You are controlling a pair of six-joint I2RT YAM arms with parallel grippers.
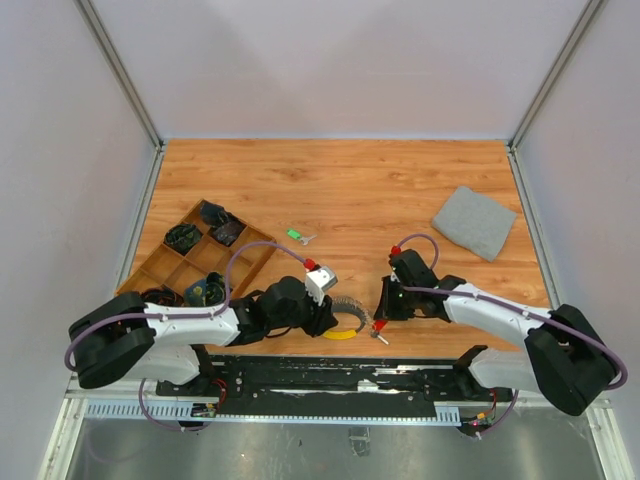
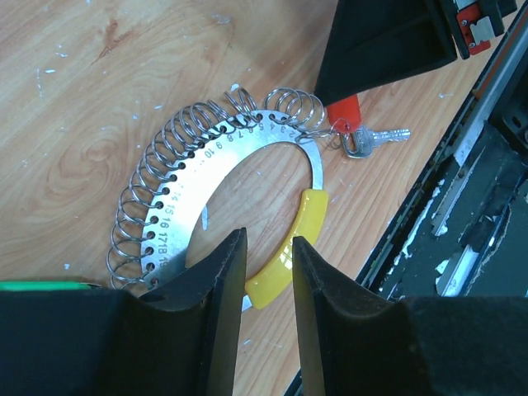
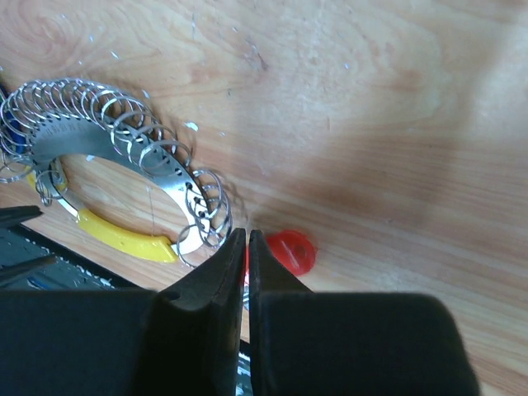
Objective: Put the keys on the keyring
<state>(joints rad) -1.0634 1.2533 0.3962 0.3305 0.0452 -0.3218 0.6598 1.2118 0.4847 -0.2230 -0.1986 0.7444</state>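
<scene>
**Red key at the ring, hold by plastic, not wire**

Keyring [image 2: 247, 142]: flat silver metal crescent w/ numbered holes. A row of thin wire loops [image 2: 285, 103] runs along its outer edge, and a yellow plastic segment [image 2: 305, 219] closes the gap. It lies flat on the wooden worktop [image 1: 350, 190] at the near edge, between the two arms.

L claw [image 2: 268, 243]: jaws parted, nothing gripped, poised over the yellow segment, which shows in the gap and partly under one finger.

R claw [image 3: 247, 239]: clenched, apparently on the plastic head of the red-headed small silver metal key [image 2: 346, 111]. Its blade pokes out just beside the end loops.

A green-headed small key [image 1: 295, 236] lies loose further back, well apart.

Handling, my read:
- Plate is stiff, light and slick. Being thin and flat, it's hard to get under.
- The yellow segment is thicker and prob. grippier, so it's the best hold for pinning the ring.
- Loops are springy and easily bent. Avoid squeezing them.
- Key is tiny, v. light, and likely to swivel in a pinch. Grip the head squarely and leave the hole end free.
</scene>
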